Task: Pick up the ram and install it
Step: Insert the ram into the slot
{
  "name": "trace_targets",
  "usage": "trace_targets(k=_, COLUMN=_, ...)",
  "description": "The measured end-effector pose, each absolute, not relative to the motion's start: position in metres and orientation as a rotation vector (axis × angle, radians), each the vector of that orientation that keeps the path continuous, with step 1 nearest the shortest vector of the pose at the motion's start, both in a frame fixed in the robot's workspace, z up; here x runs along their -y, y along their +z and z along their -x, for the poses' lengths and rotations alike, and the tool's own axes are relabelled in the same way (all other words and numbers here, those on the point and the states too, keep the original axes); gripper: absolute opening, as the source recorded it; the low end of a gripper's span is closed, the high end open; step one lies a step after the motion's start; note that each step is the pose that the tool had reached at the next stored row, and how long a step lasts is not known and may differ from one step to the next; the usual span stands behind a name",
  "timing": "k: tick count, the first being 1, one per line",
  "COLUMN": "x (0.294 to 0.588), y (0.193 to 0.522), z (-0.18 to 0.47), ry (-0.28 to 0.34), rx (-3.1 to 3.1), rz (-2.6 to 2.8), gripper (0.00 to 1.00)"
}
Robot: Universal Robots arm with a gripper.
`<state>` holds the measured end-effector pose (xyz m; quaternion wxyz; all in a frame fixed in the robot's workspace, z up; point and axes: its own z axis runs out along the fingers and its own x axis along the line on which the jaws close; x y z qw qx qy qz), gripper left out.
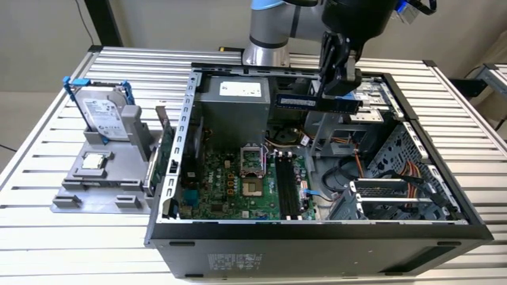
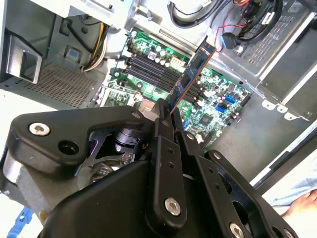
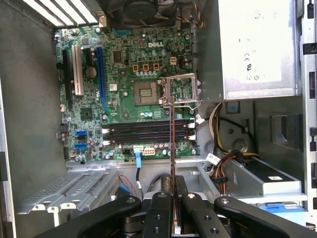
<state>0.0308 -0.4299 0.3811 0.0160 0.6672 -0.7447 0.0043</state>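
The jaws are clenched on the ram [image 1: 315,102], pinching the thin stick by its two flat faces; the gripper [image 1: 342,89] hangs over the open computer case [image 1: 190,119], so the ram is in the air above the case, clear of the board below; in the first wrist view the ram [image 3: 172,139] shows edge-on as a fine line running out from the black metal fingers [image 3: 159,210]; in the second wrist view its blue face [image 2: 190,74] carries a row of dark chips; below it lie the memory slots [image 3: 148,134], long, narrow black channels set side by side on the green motherboard [image 3: 124,84], all of them looking vacant; the stick crosses the slots rather than running along them; by my reading the pick-up is done and the step in hand is the carry to the slots, which calls for the long edge to lie parallel to one channel and square over it, since the board is thin and rigid with little tolerance for tilt; outward, the case walls are dull grey sheet metal, and the power supply [image 1: 234,104] is a plain boxy block; the case sits on a ribbed aluminium table [image 1: 47,249]
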Motion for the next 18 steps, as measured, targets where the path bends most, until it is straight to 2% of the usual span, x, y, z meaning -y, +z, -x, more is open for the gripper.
trace_targets(k=18, x=0.4299, y=0.3809, z=-0.0308, ry=0.007, rx=2.556, rz=-1.77, gripper=0.0)
